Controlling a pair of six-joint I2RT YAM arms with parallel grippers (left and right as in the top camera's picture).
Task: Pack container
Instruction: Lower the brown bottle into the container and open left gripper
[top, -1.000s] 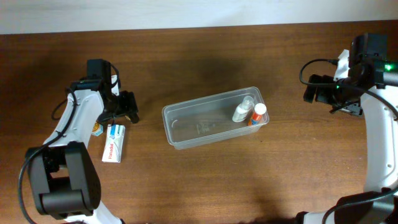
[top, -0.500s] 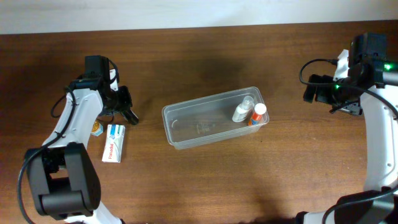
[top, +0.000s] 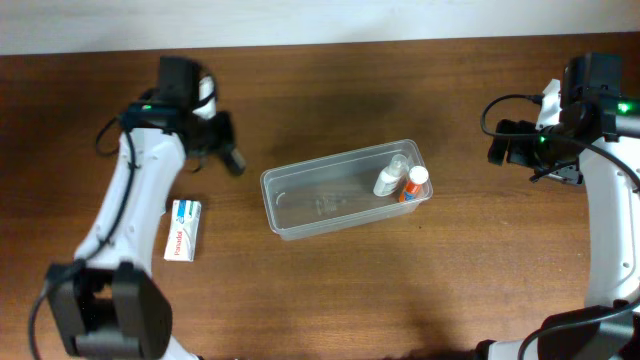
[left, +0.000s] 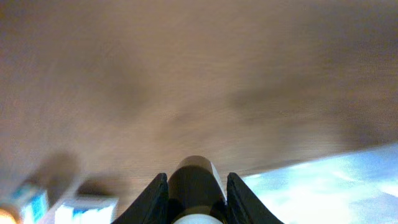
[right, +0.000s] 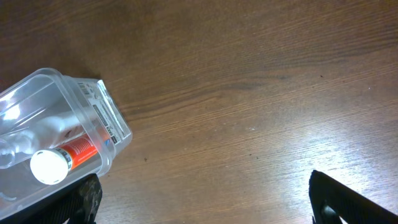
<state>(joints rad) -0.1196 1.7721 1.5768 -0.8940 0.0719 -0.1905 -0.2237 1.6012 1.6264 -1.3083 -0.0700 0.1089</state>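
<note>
Pack job: left gripper (top: 230, 157) by the container (top: 300, 205) corner

The container sits mid-worktop (top: 330, 290), with two small bottles (top: 390, 178) at its right end. The left gripper hangs just off its far-left corner, clenched on a dark item (left: 194, 180) that's too blurry to name. The right gripper (right: 202, 193) is spread wide, well off to the container's right.

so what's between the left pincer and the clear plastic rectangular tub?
Nothing: bare wooden table between left pincer and clear plastic tub, per overhead view.

Container (top: 300, 205) mostly bare inside — clear bottle (top: 388, 178), orange tube (top: 414, 184) crowd one end.
</note>
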